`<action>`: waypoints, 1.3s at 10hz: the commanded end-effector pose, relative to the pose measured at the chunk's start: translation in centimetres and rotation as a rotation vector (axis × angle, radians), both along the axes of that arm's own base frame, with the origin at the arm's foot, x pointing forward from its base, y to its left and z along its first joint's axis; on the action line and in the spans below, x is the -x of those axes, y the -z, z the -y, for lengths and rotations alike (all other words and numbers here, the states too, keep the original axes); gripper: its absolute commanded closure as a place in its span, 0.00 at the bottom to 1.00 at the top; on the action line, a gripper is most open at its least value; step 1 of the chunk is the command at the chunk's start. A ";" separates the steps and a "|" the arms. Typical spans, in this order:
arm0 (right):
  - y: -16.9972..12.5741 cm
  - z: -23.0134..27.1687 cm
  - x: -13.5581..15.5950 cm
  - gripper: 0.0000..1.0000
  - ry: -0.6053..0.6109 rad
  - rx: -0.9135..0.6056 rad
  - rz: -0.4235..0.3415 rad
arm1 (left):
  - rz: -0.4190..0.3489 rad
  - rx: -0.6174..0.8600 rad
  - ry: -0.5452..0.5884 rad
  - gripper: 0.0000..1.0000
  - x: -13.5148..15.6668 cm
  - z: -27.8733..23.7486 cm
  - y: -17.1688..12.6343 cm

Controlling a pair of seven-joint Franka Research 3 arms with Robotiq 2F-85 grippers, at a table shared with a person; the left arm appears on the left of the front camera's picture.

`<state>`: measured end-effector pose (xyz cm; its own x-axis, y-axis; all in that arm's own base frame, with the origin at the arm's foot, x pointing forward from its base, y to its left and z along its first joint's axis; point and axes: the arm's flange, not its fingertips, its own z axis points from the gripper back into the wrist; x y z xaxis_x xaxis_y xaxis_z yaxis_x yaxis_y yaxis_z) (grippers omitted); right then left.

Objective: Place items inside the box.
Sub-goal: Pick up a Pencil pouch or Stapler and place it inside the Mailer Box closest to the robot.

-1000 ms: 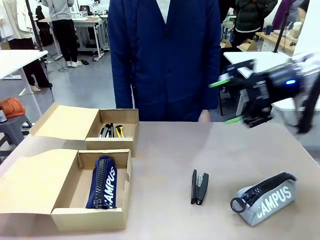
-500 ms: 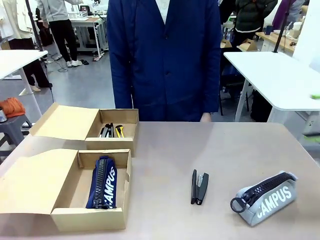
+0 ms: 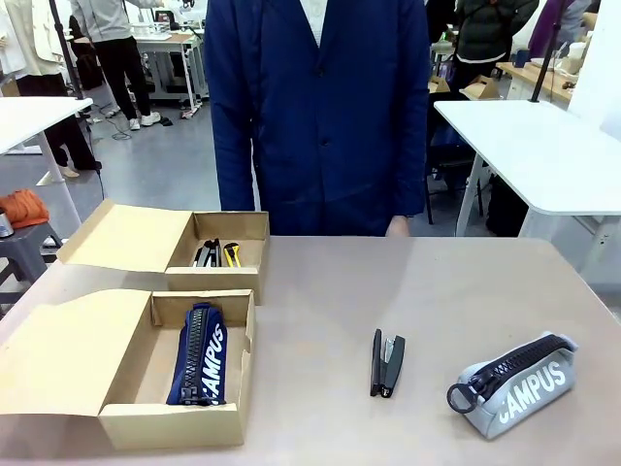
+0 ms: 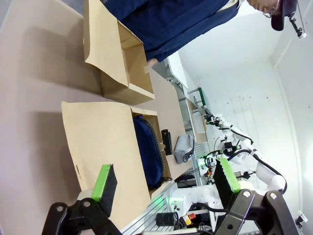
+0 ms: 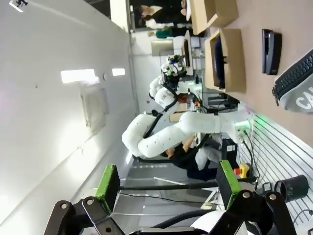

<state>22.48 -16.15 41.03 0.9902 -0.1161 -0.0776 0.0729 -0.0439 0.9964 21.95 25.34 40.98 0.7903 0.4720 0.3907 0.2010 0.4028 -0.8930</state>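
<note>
Showing navy blue zip pouch (image 3: 199,351) inside near brown cardboard box (image 3: 175,425), black stapler (image 3: 386,362) and grey zip pouch (image 3: 514,383) right of it; left fingers (image 4: 104,182), right fingers (image 5: 107,182) spread wide, empty

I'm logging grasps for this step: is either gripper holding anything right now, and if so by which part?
Nothing is held. The left gripper and the right gripper both stand open, with nothing gripped between their jaws.
</note>
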 end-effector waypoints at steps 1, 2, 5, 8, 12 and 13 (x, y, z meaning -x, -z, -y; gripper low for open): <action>-0.9 -1.5 -0.5 0.00 -0.068 -0.003 0.023 | 0.030 0.003 0.001 0.00 0.0 0.1 -0.1; -0.9 -1.5 -0.5 0.00 -0.068 -0.003 0.023 | 0.030 0.003 0.001 0.00 0.0 0.1 -0.1; -0.9 -1.5 -0.5 0.00 -0.068 -0.003 0.023 | 0.030 0.003 0.001 0.00 0.0 0.1 -0.1; -0.9 -1.5 -0.5 0.00 -0.068 -0.003 0.023 | 0.030 0.003 0.001 0.00 0.0 0.1 -0.1; -1.5 -2.6 0.1 0.00 -0.251 0.163 0.002 | 0.030 0.003 0.001 0.00 0.0 0.1 -0.1; -2.6 -0.9 0.8 0.00 -0.248 0.122 0.089 | 0.030 0.003 0.001 0.00 0.0 0.1 -0.1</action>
<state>22.59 -14.10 42.37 0.9957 0.0519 -0.0762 0.0729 0.0627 0.9954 21.95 25.34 40.97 0.7904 0.4720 0.3905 0.2009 0.4026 -0.8931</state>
